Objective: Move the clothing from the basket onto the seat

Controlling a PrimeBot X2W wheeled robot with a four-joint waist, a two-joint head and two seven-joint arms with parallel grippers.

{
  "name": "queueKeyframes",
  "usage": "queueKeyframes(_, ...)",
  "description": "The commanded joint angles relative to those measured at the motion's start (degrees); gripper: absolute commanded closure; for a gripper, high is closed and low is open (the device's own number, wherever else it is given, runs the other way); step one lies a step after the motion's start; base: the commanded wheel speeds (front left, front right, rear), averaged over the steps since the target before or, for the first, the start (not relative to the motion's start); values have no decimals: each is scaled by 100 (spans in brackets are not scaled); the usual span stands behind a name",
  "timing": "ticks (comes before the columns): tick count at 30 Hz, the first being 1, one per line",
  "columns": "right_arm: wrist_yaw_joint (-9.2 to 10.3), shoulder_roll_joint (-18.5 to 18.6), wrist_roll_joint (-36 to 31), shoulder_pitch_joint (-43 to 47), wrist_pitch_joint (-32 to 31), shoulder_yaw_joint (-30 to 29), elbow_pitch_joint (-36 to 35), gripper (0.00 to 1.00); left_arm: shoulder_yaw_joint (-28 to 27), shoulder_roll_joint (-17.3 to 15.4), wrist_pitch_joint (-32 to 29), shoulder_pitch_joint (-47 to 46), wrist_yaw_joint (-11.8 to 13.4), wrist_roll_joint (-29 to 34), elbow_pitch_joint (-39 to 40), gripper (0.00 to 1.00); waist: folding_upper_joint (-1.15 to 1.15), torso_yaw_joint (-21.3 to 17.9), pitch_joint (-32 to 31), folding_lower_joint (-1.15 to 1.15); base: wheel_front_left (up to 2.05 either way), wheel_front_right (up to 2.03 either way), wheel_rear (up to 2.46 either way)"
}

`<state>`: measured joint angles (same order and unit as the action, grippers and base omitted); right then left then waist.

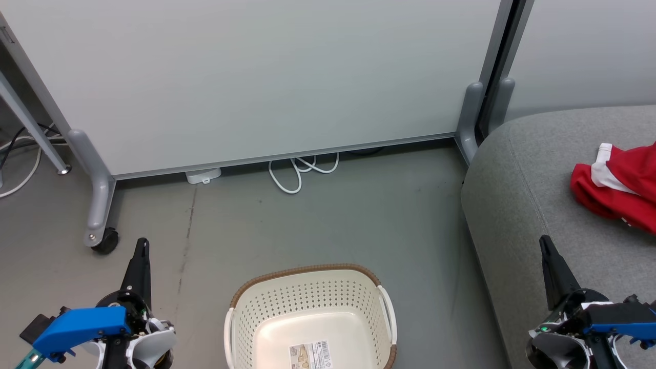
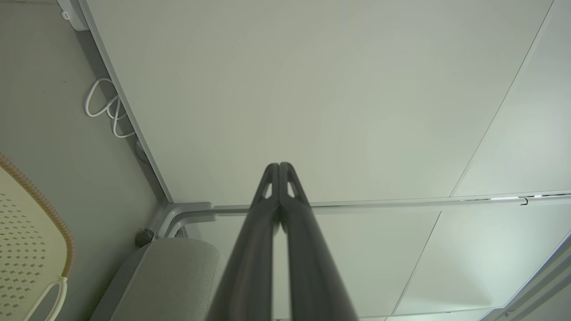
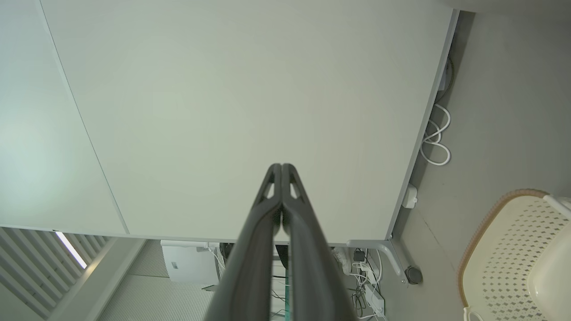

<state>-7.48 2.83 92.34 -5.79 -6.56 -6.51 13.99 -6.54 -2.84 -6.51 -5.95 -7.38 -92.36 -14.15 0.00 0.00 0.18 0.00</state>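
Clothing (image 1: pixel 622 182) on the seat (image 1: pixel 523 169), both grippers clenched on nothing.
The left gripper (image 1: pixel 142 247) and right gripper (image 1: pixel 545 245) hold their fingers pressed together. The basket (image 1: pixel 307 270) sits on the floor between them. The red clothing lies ahead and right of the right gripper, well apart from it.

My head camera looks forward and down from high up: the basket (image 1: pixel 307 300) is at the bottom edge, the seat (image 1: pixel 528 205) to the right, and the white partition panel (image 1: pixel 256 77) beyond. Each wrist camera is rolled sideways and sights along its gripper, the left gripper (image 2: pixel 279 166) and the right gripper (image 3: pixel 282 166), at that panel. All three share the panel, the coiled white cable (image 1: pixel 300 174) and the basket.
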Motion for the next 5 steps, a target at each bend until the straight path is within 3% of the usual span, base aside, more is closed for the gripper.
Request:
queueKeyframes(1, -2, 9, 14, -76, -16, -9, 9, 100, -12, -7, -26, -48, -24, -11, 22, 100, 0, 0, 0, 0, 0, 0, 0)
queueKeyframes(5, -2, 9, 14, -76, -16, -9, 9, 100, -12, -7, -26, -48, -24, -11, 22, 100, 0, 0, 0, 0, 0, 0, 0)
